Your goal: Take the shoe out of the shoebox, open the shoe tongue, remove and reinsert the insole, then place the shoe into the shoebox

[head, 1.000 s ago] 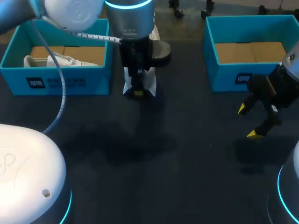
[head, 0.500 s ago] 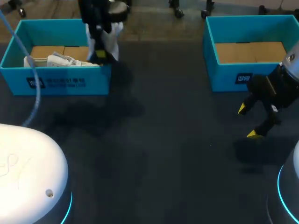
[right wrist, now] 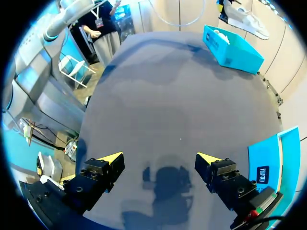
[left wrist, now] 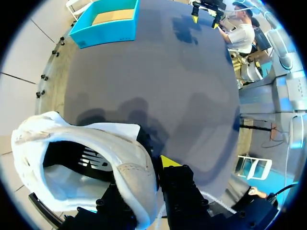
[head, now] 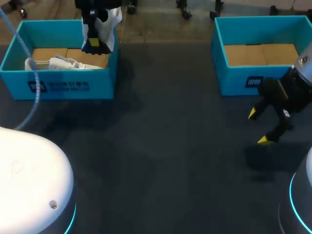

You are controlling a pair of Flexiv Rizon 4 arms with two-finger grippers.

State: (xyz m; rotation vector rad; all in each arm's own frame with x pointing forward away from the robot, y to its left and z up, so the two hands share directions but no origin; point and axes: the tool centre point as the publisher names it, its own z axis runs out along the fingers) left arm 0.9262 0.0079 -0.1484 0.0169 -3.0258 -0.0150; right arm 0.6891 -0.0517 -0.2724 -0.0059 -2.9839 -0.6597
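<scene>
My left gripper [head: 92,47] hangs over the right end of the left blue shoebox [head: 63,87], shut on a white shoe [head: 109,19] that dangles from it. In the left wrist view the shoe [left wrist: 81,153] has its opening facing the camera, and its collar is pinched between my fingers, with one yellow fingertip [left wrist: 169,161] showing. A second white shoe [head: 63,63] lies inside that box. My right gripper [head: 258,127] is open and empty above the table, in front of the right blue shoebox [head: 263,73]. In the right wrist view the right gripper [right wrist: 159,159] has bare tabletop between its fingers.
Both boxes have brown cardboard floors. The right shoebox [right wrist: 268,165] is beside my right gripper, and the left shoebox [right wrist: 232,48] is far across the dark table [head: 161,161]. A grey cable [head: 34,97] loops from my left arm over the left box.
My left arm has carried the white shoe from the back middle of the table leftward and up, to above the left box's right end. The right arm has not moved.
</scene>
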